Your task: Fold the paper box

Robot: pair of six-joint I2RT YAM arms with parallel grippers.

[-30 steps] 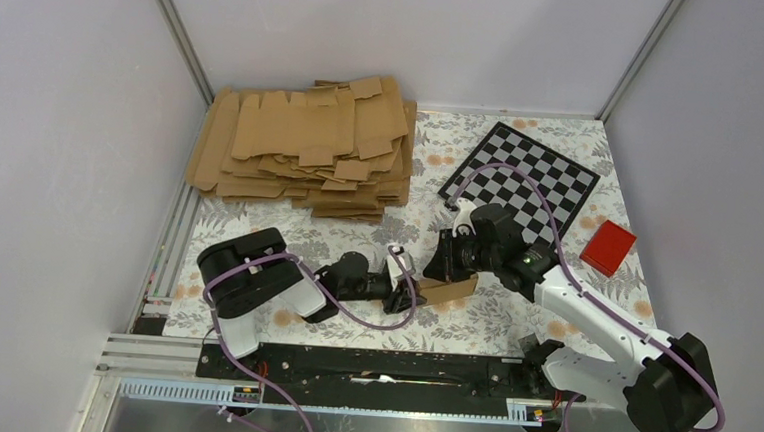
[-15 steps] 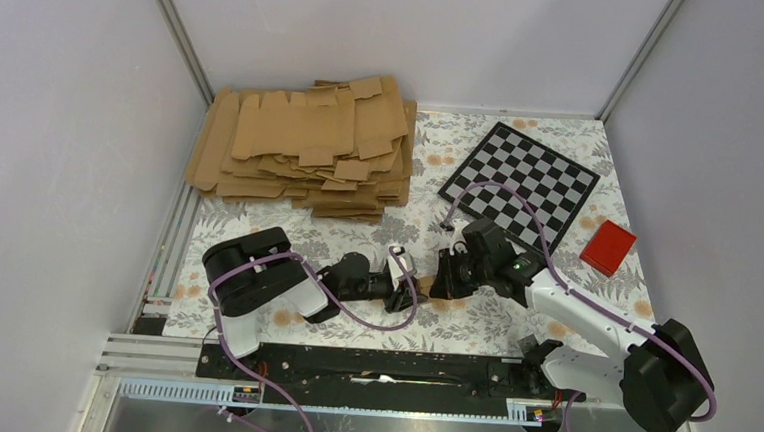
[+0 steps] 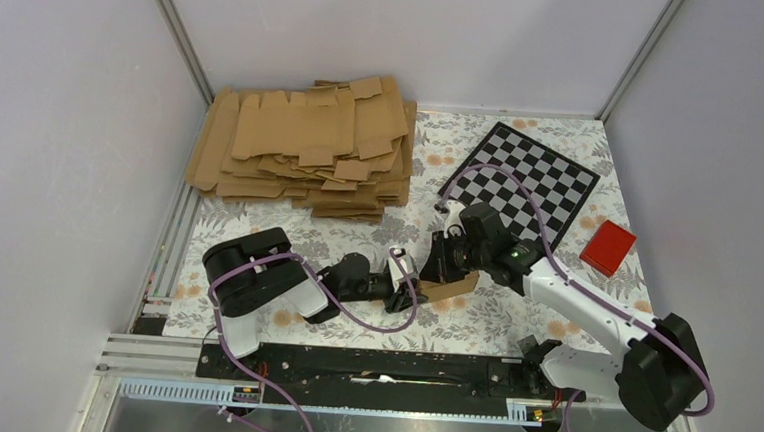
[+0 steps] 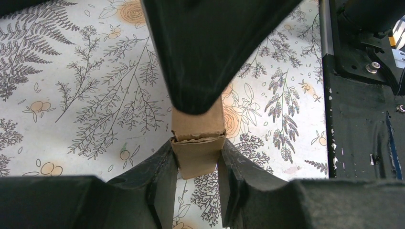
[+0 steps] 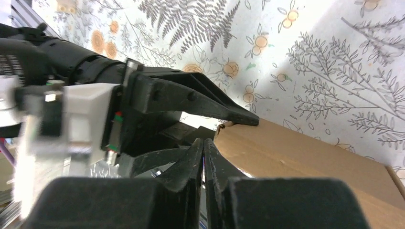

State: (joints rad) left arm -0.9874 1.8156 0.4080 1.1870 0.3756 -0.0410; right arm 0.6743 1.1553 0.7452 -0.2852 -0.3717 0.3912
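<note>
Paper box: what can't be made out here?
- Top external: box partly under the right gripper; fold state unclear.
- Left wrist: far part hidden behind the right gripper; sides covered by the left gripper.
- Right wrist: box cut off by right and bottom edges.

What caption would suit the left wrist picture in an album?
Left gripper pinches the brown paper box over a flowered tablecloth, the right gripper's dark tip overlapping its far end.

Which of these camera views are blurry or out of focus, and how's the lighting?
Top external: sharp, evenly lit, soft shadows. Left wrist: the paper box is crisp. Right wrist: the left arm looks smeared at the picture's left edge.
</note>
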